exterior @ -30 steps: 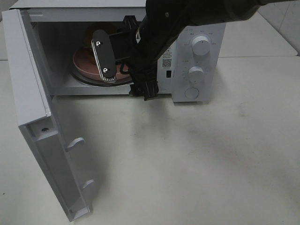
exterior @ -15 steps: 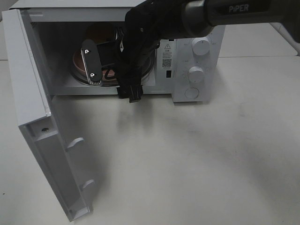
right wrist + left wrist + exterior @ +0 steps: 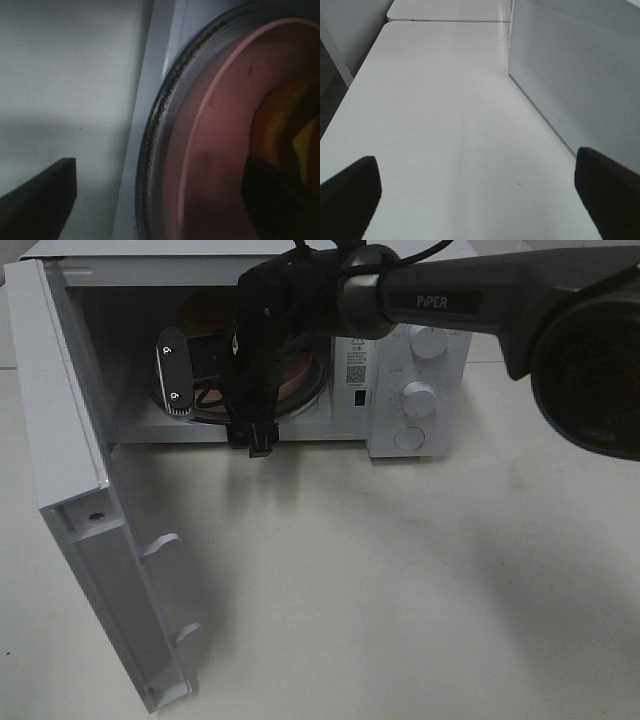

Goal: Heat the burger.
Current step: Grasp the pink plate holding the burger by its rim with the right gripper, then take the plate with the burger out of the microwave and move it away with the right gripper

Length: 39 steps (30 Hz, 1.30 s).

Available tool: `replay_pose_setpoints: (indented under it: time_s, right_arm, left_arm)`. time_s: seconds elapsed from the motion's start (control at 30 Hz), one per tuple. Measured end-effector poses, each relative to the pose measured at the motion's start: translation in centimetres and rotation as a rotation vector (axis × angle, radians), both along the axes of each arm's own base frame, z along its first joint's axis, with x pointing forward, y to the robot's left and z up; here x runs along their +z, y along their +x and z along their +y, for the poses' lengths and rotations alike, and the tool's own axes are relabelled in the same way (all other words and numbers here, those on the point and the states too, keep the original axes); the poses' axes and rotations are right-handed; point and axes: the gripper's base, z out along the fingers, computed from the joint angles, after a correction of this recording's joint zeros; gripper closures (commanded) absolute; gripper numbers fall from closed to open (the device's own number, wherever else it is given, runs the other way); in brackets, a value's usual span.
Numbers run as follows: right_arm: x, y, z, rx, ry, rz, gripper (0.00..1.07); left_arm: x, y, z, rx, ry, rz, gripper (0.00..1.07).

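The burger (image 3: 295,135) sits on a pink plate (image 3: 225,150), which rests on the glass turntable (image 3: 155,150) inside the white microwave (image 3: 420,330). The microwave stands at the far edge of the table (image 3: 400,580) with its door (image 3: 90,510) swung fully open toward the near left corner.

The right tool (image 3: 205,375) reaches into the oven cavity. Its jaws stand apart and grasp nothing. In the right wrist view one fingertip (image 3: 40,200) hangs over the table in front of the oven sill, and the other overlaps the plate, just beside the burger.

Only a sliver of the burger is visible: orange-brown bun edge, a yellow patch and dark shading.

The left tool (image 3: 480,190) is released, jaws wide, over bare table beside the microwave's perforated side wall (image 3: 580,75)
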Motion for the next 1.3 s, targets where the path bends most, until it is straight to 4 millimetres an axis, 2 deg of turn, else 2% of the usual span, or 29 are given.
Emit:
replay_pose_setpoints:
  time_s: [0.1, 0.13, 0.17, 0.27, 0.33, 0.37, 0.4, 0.43, 0.47, 0.5, 0.93, 1.3]
  right_arm:
    - [-0.4, 0.4, 0.1, -0.015, 0.009, 0.010, 0.27]
    - [-0.5, 0.6, 0.1, -0.019, 0.010, 0.014, 0.30]
    - [-0.8, 0.9, 0.0, -0.027, 0.013, 0.014, 0.39]
    - [-1.0, 1.1, -0.2, -0.031, 0.012, 0.016, 0.45]
    - [-1.4, 1.6, -0.7, -0.046, 0.008, 0.022, 0.74]
    - [-1.4, 1.6, -0.7, -0.046, 0.008, 0.022, 0.74]
    - [-1.4, 1.6, -0.8, -0.048, 0.007, 0.026, 0.83]
    - [-1.5, 1.5, -0.7, -0.055, 0.016, 0.045, 0.98]
    - [-1.5, 1.5, -0.7, -0.055, 0.016, 0.045, 0.98]
    - [-1.6, 1.3, -0.7, -0.059, 0.020, 0.061, 1.07]
    - [-1.3, 0.8, -0.1, -0.058, 0.041, 0.082, 1.07]
    - [0.0, 0.0, -1.0, -0.038, -0.011, 0.092, 1.07]
  left_arm:
    - [0.0, 0.0, 0.0, 0.000, 0.000, 0.000, 0.06]
    - [0.0, 0.0, 0.0, 0.000, 0.000, 0.000, 0.06]
    - [0.0, 0.0, 0.0, 0.000, 0.000, 0.000, 0.06]
    - [0.0, 0.0, 0.0, 0.000, 0.000, 0.000, 0.06]
    - [0.0, 0.0, 0.0, 0.000, 0.000, 0.000, 0.06]
    - [0.0, 0.0, 0.0, 0.000, 0.000, 0.000, 0.06]
    - [0.0, 0.0, 0.0, 0.000, 0.000, 0.000, 0.06]
    - [0.0, 0.0, 0.0, 0.000, 0.000, 0.000, 0.06]
    - [0.0, 0.0, 0.0, 0.000, 0.000, 0.000, 0.06]
    - [0.0, 0.0, 0.0, 0.000, 0.000, 0.000, 0.06]
    - [0.0, 0.0, 0.0, 0.000, 0.000, 0.000, 0.06]
    - [0.0, 0.0, 0.0, 0.000, 0.000, 0.000, 0.06]
